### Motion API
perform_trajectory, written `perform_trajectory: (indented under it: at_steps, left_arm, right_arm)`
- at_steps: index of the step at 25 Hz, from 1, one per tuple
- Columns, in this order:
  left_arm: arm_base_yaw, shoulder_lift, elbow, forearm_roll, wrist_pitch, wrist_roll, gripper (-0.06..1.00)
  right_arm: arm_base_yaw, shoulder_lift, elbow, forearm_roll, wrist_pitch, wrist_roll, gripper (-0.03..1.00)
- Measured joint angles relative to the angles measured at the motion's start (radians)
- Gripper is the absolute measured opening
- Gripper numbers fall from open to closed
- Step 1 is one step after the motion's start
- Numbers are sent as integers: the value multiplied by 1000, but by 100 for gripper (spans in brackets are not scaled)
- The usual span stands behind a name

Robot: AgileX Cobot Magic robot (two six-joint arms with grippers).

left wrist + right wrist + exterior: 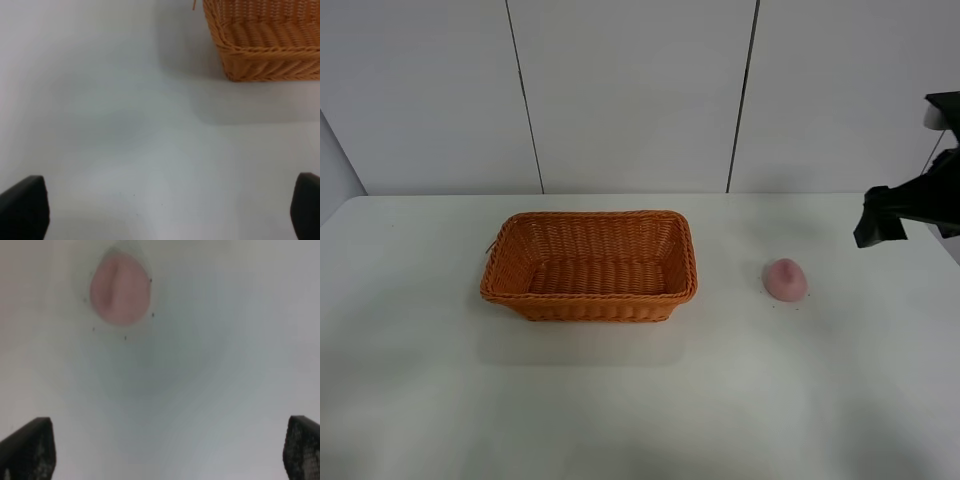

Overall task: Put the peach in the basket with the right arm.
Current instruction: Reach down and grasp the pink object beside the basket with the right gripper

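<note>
basket (590,306) sits on the table (640,410) left of centre; peach (785,279) on the table to its right, apart from it. right arm (918,203) at the right edge, right of and behind the peach.

High camera looks down on the table (640,410) from its near side; both wrist views sit low, left sharing the basket (265,45), right the peach (120,287).

Woven wicker basket (590,304); matte peach (786,279), seemingly smooth
</note>
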Motion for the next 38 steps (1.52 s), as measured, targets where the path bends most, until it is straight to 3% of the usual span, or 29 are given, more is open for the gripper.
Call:
perform_trajectory:
  at_steps: [7, 11, 18, 38]
  left_arm:
    - [0, 0, 0, 0, 0, 0, 99]
    - [0, 0, 0, 0, 0, 0, 99]
    - [0, 0, 0, 0, 0, 0, 99]
    - [0, 0, 0, 0, 0, 0, 99]
  right_arm:
    - [0, 379, -315, 5, 73, -1, 70]
    - [20, 481, -396, 11, 93, -1, 70]
    - [114, 547, -413, 20, 94, -1, 70]
    - [109, 757, -413, 18, -38, 47, 70]
